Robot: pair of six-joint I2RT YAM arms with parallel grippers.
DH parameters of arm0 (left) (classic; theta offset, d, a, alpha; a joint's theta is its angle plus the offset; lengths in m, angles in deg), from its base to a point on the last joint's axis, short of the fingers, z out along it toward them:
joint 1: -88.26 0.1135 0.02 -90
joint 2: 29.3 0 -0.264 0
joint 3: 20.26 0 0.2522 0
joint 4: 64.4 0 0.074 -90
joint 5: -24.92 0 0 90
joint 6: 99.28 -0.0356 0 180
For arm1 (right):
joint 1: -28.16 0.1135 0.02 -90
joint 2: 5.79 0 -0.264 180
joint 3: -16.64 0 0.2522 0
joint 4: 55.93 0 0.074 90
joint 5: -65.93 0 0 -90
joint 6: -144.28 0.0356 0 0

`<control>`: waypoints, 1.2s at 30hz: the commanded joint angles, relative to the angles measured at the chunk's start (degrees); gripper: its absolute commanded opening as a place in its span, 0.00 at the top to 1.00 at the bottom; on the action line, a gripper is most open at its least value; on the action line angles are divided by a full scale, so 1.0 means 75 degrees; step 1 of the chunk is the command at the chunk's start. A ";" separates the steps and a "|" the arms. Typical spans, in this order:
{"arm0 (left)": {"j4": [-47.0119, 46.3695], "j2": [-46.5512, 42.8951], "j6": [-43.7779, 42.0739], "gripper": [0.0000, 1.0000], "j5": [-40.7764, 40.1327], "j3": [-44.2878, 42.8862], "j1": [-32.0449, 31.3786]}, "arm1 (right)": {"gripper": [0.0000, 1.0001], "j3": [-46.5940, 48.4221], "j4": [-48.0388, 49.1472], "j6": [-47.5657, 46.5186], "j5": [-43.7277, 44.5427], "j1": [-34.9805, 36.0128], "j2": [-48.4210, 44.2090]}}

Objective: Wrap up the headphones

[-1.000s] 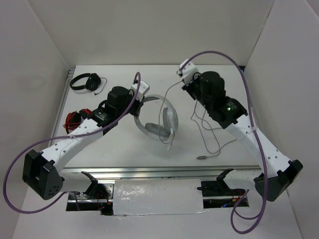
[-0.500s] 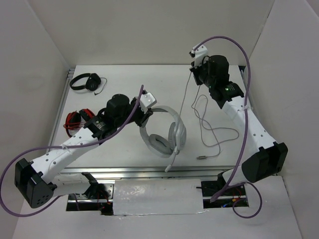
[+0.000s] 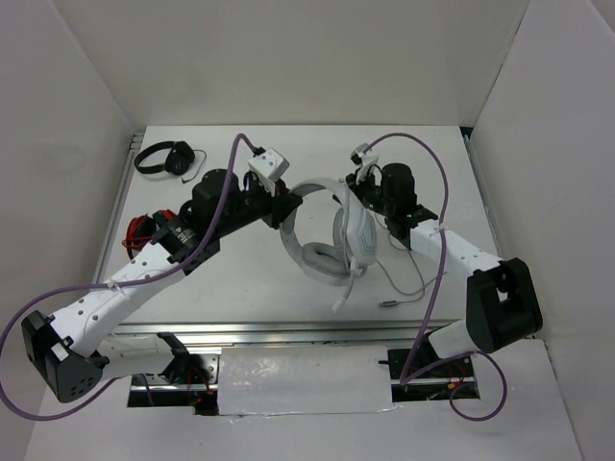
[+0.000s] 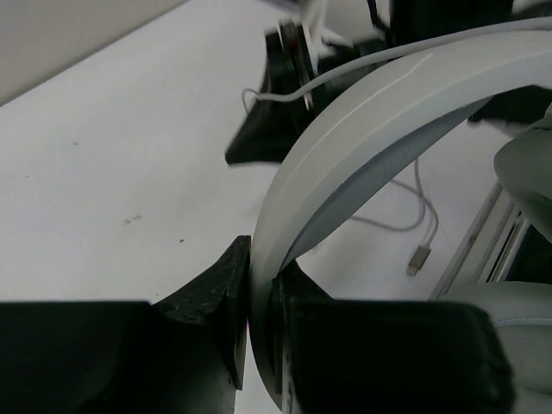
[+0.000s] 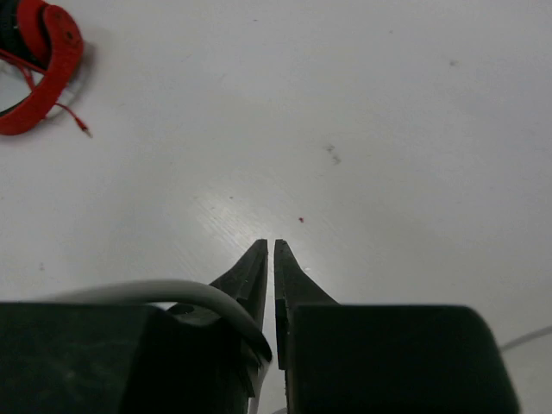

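Left wrist: your left gripper (image 4: pixel 259 289) pinched the headphones (image 4: pixel 362 95); right gripper (image 5: pixel 274 259) nearly closed at the cable (image 5: pixel 155 291), hold unclear; you needed taut turns.

White arms (image 3: pixel 115 288), black joints (image 3: pixel 500 307), purple cables (image 3: pixel 440 240)

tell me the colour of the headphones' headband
Light grey headband, clearest in the left wrist view.

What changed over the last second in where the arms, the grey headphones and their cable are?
The right gripper swung to the far side, then came in beside the headphones, pulling the cable in with it. The left gripper kept its hold on the headband and carried the headphones slightly right. The plug, black headphones and red bundle stayed put.
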State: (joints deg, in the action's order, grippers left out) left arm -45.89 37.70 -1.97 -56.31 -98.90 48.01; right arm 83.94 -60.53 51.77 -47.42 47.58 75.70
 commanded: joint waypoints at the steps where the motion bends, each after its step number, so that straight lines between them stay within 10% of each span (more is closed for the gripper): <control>1: -0.0846 -0.0203 0.1543 1.00 -0.0841 -0.0863 0.0128 | 0.84 -0.0504 0.2291 0.1048 -0.0495 0.0328 -0.0331; 9: -0.0929 -0.0122 0.2412 1.00 -0.1837 -0.1753 0.0210 | 0.55 -0.1349 0.4074 0.1634 -0.0836 0.0796 -0.0133; 22: 0.0666 0.0757 0.2423 1.00 -0.4156 -0.4753 0.0210 | 0.49 -0.1137 0.4295 0.1857 -0.0683 0.1991 0.1451; 28: 0.0924 0.1191 0.2436 1.00 -0.6147 -0.5083 0.0210 | 0.97 -0.2098 0.3736 0.1634 -0.0415 0.2999 0.0901; 36: 0.0422 0.1753 0.2130 1.00 -0.8737 -0.4359 0.0292 | 1.00 -0.3190 0.1839 0.1635 0.3425 0.5049 -0.1826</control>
State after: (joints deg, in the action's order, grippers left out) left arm -34.81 51.14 11.98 -110.97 -132.60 49.74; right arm 59.07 -40.53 64.93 -37.83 81.64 69.84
